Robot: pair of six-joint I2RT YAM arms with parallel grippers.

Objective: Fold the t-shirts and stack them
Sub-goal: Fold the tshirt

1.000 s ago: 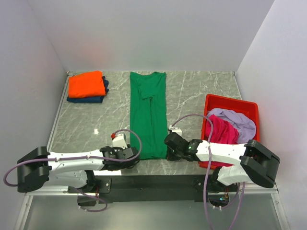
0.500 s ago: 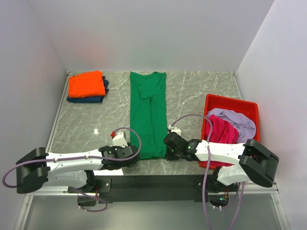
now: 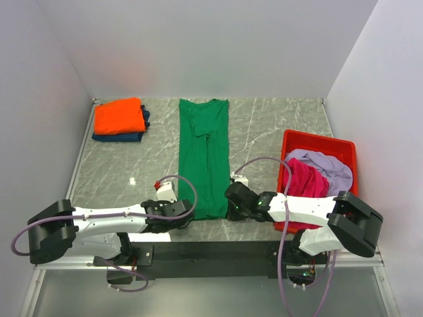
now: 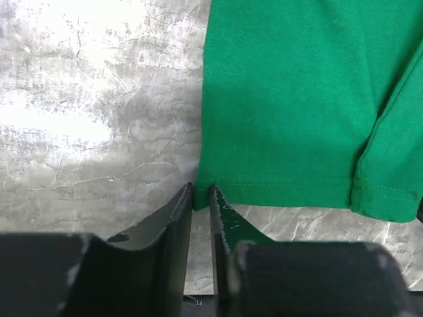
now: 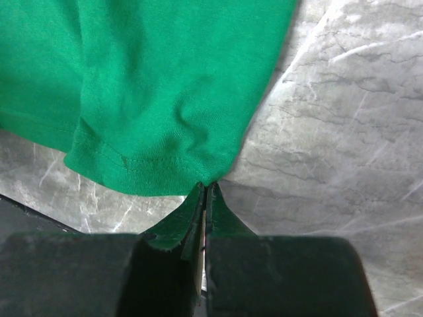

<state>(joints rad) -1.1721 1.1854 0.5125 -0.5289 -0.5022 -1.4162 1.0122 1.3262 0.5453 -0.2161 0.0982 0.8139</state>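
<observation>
red bin (image 3: 318, 140), magenta shirt (image 3: 308, 179), lilac shirt (image 3: 328, 166) inside

A grey marble-patterned table (image 3: 264, 125) fills the middle of the frame. At its right edge sits a red plastic bin (image 3: 317, 140). Plain white walls (image 3: 198, 46) close in the back and both sides.

Grey marble worktop (image 3: 264, 125): long bright green cloth t-shirt (image 3: 204, 155) centre, orange-on-navy folded stack (image 3: 119, 119) far-left, red rectangular plastic bin (image 3: 316, 142) right.
</observation>
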